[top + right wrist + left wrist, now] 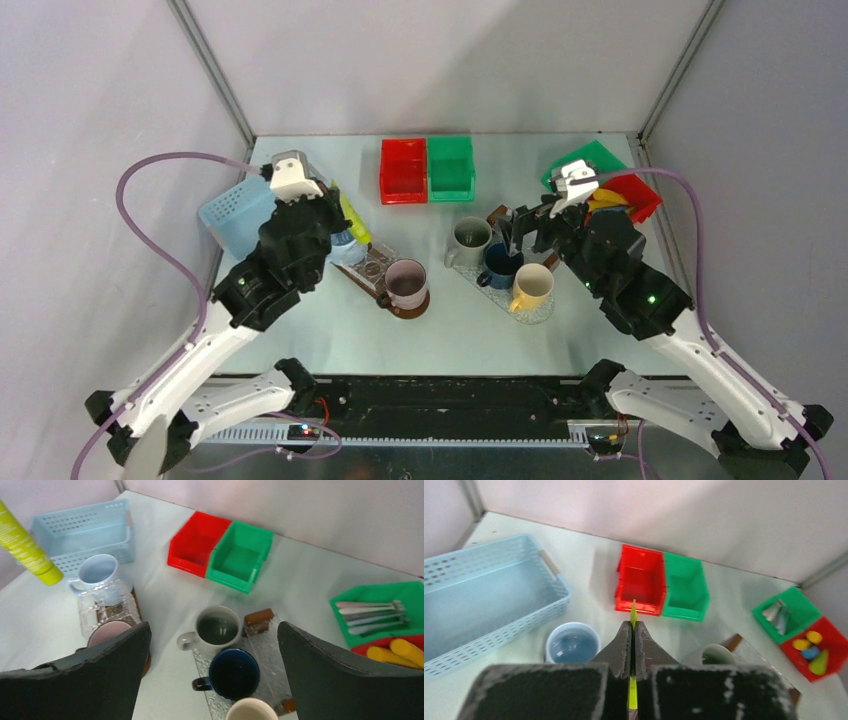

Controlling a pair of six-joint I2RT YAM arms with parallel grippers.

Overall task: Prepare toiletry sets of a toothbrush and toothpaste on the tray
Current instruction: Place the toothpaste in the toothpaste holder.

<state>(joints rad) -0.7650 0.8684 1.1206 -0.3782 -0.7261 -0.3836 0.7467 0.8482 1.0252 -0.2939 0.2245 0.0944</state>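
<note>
Bright, even light, soft shadows, slightly blurred foregrounds.

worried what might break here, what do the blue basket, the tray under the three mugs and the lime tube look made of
Blue basket: matt moulded plastic, going by its slotted walls. Tray: clear, dimpled and glossy, glass or acrylic; cannot tell which. Lime tube: probably soft plastic, slight sheen, printed text.
</note>
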